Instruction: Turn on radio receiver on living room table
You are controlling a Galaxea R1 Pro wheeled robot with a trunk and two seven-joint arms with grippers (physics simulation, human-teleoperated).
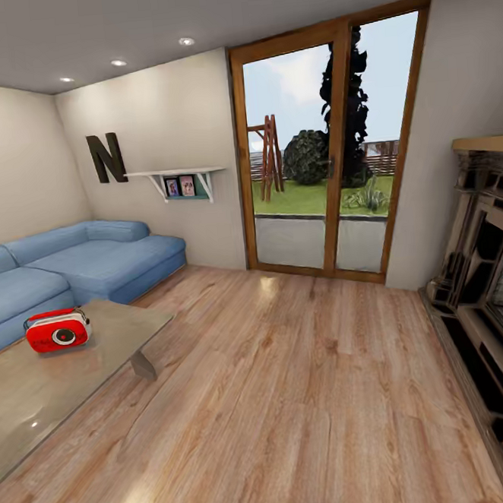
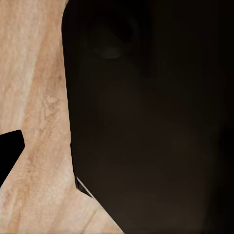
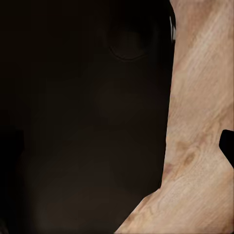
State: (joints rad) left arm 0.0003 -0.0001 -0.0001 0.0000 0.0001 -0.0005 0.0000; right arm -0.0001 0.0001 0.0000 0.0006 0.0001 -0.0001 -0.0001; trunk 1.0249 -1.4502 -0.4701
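From my head camera I see the living room: the radio receiver [image 1: 58,330] stands upright on the table [image 1: 35,392] at the lower left, near the table's far edge and just in front of the blue sofa [image 1: 69,263], its dial facing me. A dark letter N [image 1: 106,158] and a small shelf [image 1: 176,178] hang on the far wall beside the glass door [image 1: 327,153], with a fireplace [image 1: 489,261] at right. Both wrist cameras give me a dark shape against wood floor [image 2: 34,97], so I cannot tell whether either claw is spread or closed.
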